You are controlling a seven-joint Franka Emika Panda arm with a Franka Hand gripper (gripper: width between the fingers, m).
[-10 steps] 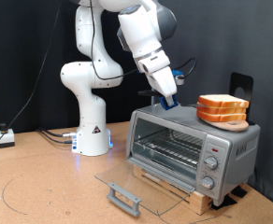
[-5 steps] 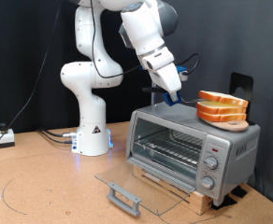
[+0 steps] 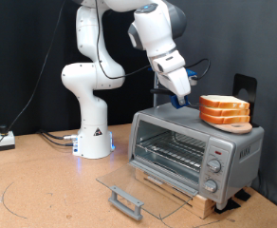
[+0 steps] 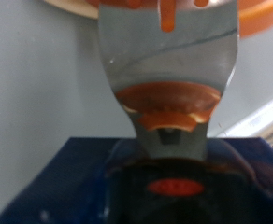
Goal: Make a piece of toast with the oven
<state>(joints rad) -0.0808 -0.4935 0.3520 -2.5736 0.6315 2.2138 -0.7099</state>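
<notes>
One arm, gripper (image 3: 183, 99) low over the oven (image 3: 195, 149) roof, just beside the stack of bread slices (image 3: 225, 112) on the exterior view's left. It carries a black-handled tool with a shiny metal blade (image 4: 167, 70), spatula-like; the blue fingers are clamped on its handle.

Oven door (image 3: 129, 185) is already folded down flat, the wire rack (image 3: 172, 147) sits bare inside, no toast on it yet.

The piece of toast is not separated from the stack as far as I can see; the wrist view shows only an orange crust edge (image 4: 258, 19) beside the blade.

To do this step well, my read:
- keep the blade flat and level with the top slice's underside
- approach slowly from the side so the whole stack isn't shoved toward the roof's far edge
- catch one slice only, not two
</notes>
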